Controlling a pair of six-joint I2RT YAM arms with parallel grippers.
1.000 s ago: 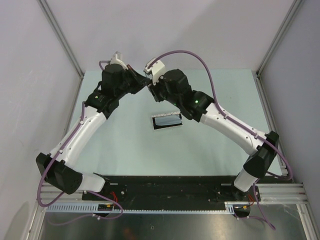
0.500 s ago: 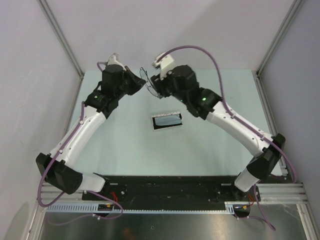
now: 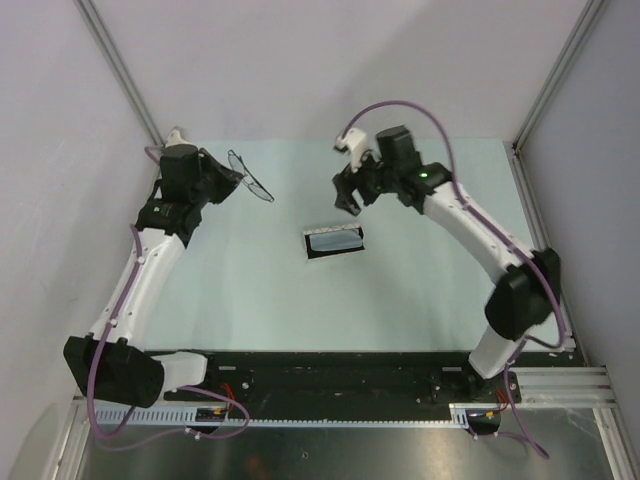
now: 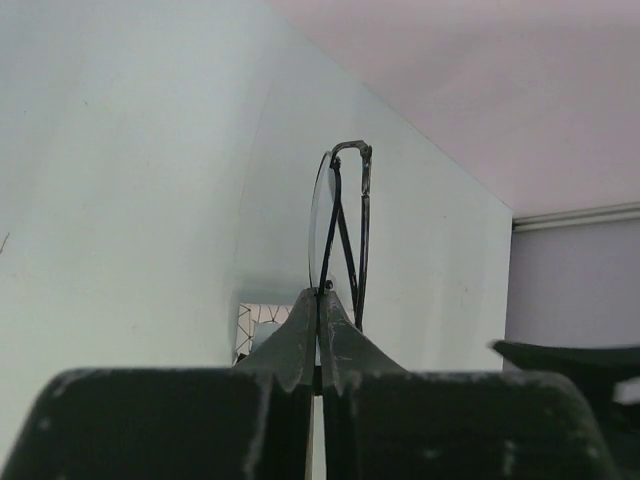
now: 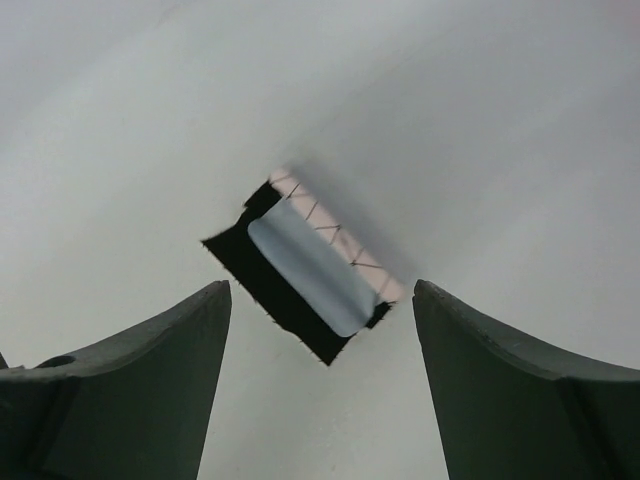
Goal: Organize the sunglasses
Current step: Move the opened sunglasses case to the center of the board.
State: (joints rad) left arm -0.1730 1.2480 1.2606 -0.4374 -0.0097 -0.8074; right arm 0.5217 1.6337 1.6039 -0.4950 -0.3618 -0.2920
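Thin wire-framed sunglasses (image 3: 251,177) hang above the table's far left, pinched at the frame by my left gripper (image 3: 226,178), which is shut on them. The left wrist view shows the glasses (image 4: 338,225) edge-on, rising from the closed fingertips (image 4: 320,296). An open sunglasses case (image 3: 333,242), black with a pale grey lining, lies flat at the table's middle. My right gripper (image 3: 347,195) hovers just beyond the case, open and holding nothing. The right wrist view shows the case (image 5: 312,262) below and between the spread fingers (image 5: 180,340).
The pale green table (image 3: 420,290) is bounded by grey walls with metal frame posts at the back corners (image 3: 160,145). A black rail (image 3: 340,365) runs along the near edge by the arm bases.
The two grippers, together at the back centre a second ago, have parted. My left arm swung left carrying the sunglasses. My right gripper drew back to the right and now stands open.
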